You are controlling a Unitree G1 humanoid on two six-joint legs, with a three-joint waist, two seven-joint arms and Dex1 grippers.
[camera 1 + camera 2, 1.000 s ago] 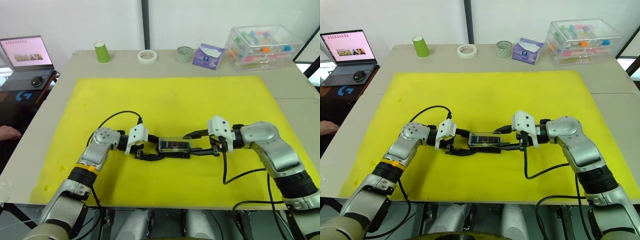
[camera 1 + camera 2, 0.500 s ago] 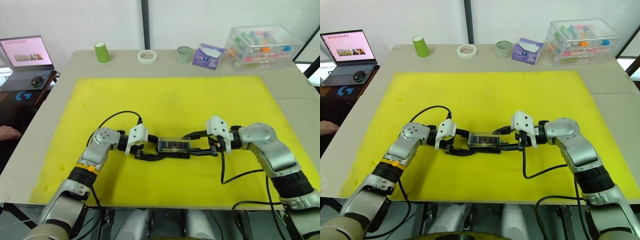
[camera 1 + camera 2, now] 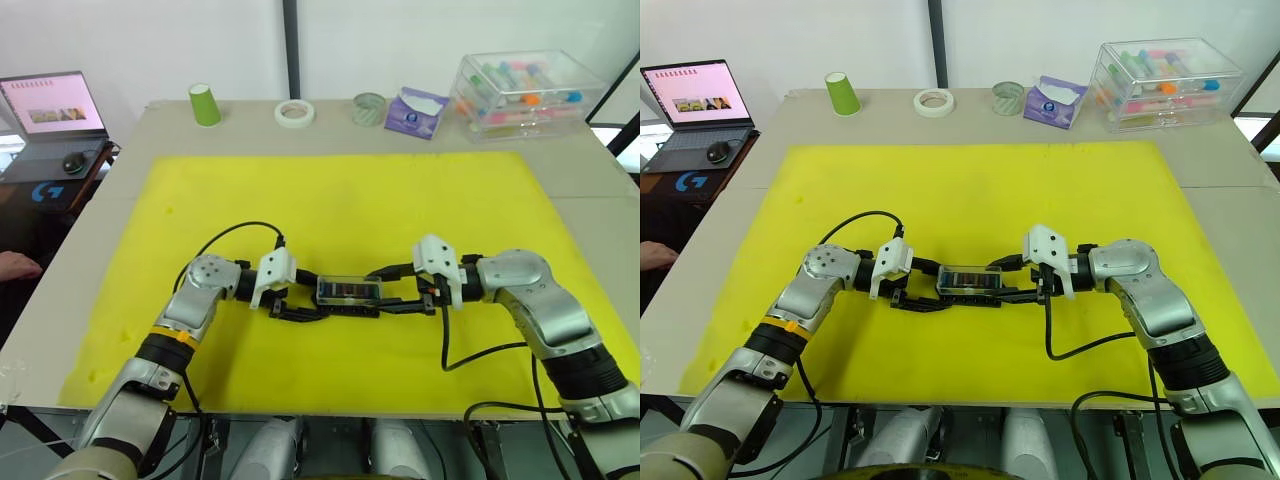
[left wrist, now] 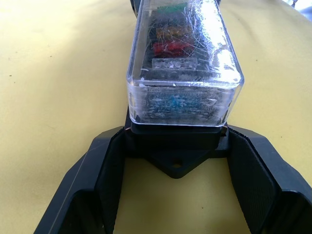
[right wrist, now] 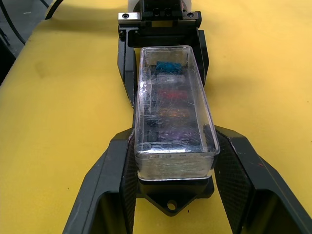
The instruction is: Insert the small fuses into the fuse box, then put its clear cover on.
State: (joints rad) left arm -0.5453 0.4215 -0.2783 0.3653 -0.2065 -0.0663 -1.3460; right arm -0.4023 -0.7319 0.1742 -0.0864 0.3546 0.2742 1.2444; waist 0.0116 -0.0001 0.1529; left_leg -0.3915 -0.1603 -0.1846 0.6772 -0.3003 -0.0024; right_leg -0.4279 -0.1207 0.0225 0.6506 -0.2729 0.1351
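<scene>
The black fuse box [image 3: 350,291] lies in the middle of the yellow mat [image 3: 350,200] with the clear cover [image 5: 173,112] sitting on it. Under the cover the small fuses stand in their slots, among them a blue one [image 5: 169,67] and a red one [image 4: 170,47]. My left gripper [image 3: 308,300] has its fingers [image 4: 105,165] against the sides of the box's left end. At the box's right end my right gripper [image 3: 392,293] holds the clear cover, its fingers [image 5: 243,180] pressed to both sides.
Along the table's back edge stand a green cup [image 3: 205,104], two tape rolls [image 3: 295,112], a tissue pack [image 3: 416,112] and a large clear storage box [image 3: 525,92]. A laptop [image 3: 52,103] sits at the far left, and a person's hand [image 3: 15,265] rests at the left edge.
My right arm's elbow has shifted slightly. The fuse box and both grippers stay where they were.
</scene>
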